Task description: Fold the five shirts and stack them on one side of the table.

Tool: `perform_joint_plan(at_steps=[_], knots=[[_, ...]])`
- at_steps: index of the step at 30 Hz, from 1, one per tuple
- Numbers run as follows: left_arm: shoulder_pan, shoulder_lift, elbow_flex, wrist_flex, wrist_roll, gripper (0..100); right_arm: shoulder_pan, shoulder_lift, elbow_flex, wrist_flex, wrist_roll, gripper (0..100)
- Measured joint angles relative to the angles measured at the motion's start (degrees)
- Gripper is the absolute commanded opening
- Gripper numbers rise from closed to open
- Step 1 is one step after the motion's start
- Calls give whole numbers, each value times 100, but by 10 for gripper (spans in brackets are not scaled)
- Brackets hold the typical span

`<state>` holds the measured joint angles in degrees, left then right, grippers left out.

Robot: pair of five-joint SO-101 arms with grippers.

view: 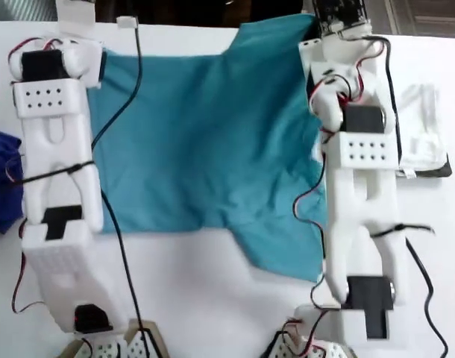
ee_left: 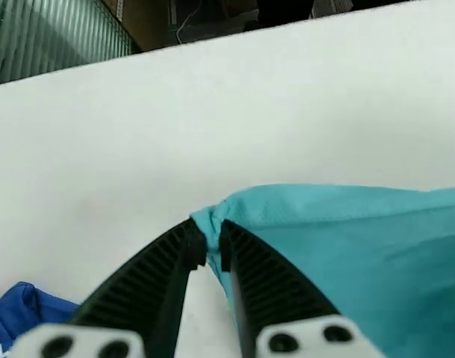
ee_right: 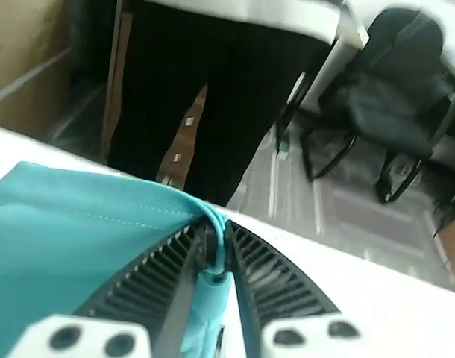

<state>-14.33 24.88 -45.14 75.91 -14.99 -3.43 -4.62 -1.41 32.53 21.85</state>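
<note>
A teal shirt (view: 205,149) lies spread across the middle of the white table (view: 212,298), one sleeve pointing toward the front edge. My left gripper (ee_left: 209,246) is shut on the teal shirt's (ee_left: 347,246) far left corner, near the table's back edge. My right gripper (ee_right: 216,250) is shut on the teal shirt's (ee_right: 78,239) far right corner, at the table's far edge. A dark blue shirt (view: 2,179) lies bunched at the left edge, and its blue cloth (ee_left: 22,313) also appears beside the left fingers.
A folded white shirt on a dark folded shirt sits right of the right arm. Cables run over the shirt and the table front. Beyond the far edge are a dark floor and a black chair (ee_right: 399,112).
</note>
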Motion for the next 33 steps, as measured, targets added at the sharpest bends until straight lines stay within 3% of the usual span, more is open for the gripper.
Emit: perform_joint_plan(at_steps=[14,23,33], knots=[[0,774,0,809,0,28,0,1055,-185,1301,0,19],[0,905,-413,844,0,28,0,1257,-905,985,0,19],[0,914,-835,440,440,28,0,3130,-2558,457,0,19]])
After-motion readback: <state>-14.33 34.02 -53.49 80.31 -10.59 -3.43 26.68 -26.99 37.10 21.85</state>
